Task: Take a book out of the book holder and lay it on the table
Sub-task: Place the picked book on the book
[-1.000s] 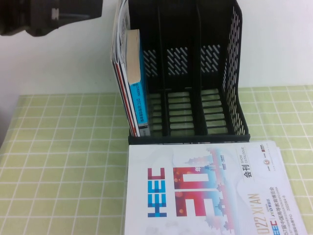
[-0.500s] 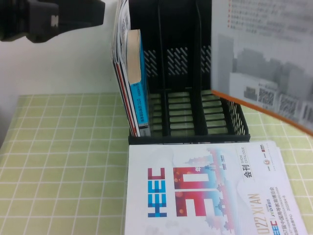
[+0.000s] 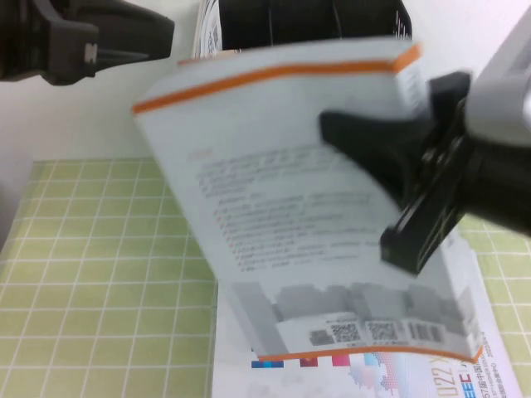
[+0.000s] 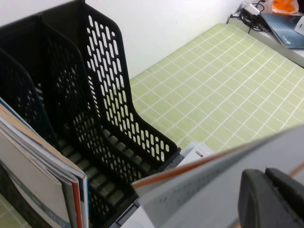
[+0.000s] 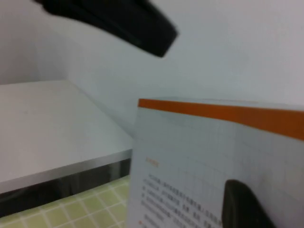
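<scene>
One book [image 3: 290,207] in play, out of the book holder [image 4: 109,114] and held in the air over the surface [image 3: 99,274], tilted, back cover toward the high camera. Right pincer [image 3: 390,178] clamped on its right side near the spine, black finger [image 3: 365,141] pressed flat on the cover. Left pincer [image 3: 124,37] parked high at the left, apart from everything; it is closed.

Step in hand, as judged: lowering and laying flat. Best to level the book first, then bring it down slowly, and pick the spot with care, since a white magazine [image 3: 465,373] lies directly beneath. Release only once the cover rests.

Look of the book: large, thick, pale grey-white cover edged in orange, small printed text, grey skyline picture and codes along the lower edge.
</scene>
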Robot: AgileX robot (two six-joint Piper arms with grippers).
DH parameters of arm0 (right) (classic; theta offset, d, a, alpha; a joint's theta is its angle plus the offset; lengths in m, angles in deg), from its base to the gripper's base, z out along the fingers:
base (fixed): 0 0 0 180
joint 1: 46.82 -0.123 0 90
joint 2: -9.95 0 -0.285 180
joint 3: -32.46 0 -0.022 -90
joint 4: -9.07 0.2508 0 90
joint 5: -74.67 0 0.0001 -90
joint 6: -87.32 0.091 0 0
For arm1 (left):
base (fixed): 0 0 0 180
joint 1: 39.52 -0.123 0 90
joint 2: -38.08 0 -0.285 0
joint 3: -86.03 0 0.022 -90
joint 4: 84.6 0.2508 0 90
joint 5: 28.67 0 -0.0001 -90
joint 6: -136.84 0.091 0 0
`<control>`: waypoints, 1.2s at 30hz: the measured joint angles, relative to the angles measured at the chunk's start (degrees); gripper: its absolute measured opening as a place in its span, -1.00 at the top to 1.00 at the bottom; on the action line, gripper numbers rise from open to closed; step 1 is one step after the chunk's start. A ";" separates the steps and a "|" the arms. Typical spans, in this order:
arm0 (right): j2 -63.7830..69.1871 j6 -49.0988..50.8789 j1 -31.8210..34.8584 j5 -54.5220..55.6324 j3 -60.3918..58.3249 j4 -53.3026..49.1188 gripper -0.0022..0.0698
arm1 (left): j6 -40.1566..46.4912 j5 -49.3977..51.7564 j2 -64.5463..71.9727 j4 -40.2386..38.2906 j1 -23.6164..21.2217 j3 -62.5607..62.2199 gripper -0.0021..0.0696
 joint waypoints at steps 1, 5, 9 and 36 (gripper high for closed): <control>0.49 0.00 0.00 -2.05 -0.41 -0.34 0.48 | 0.00 0.00 0.00 0.13 0.00 0.00 0.95; 1.83 2.80 0.00 -12.01 -0.42 -2.09 0.48 | 0.00 0.00 0.00 0.20 0.00 0.00 0.95; 3.06 12.74 0.11 -24.37 0.31 -18.23 0.48 | 0.00 0.00 0.00 0.26 0.00 0.00 0.95; 16.80 105.66 -6.36 -57.31 24.25 -130.66 0.48 | -0.13 0.17 0.00 0.52 0.00 0.00 0.95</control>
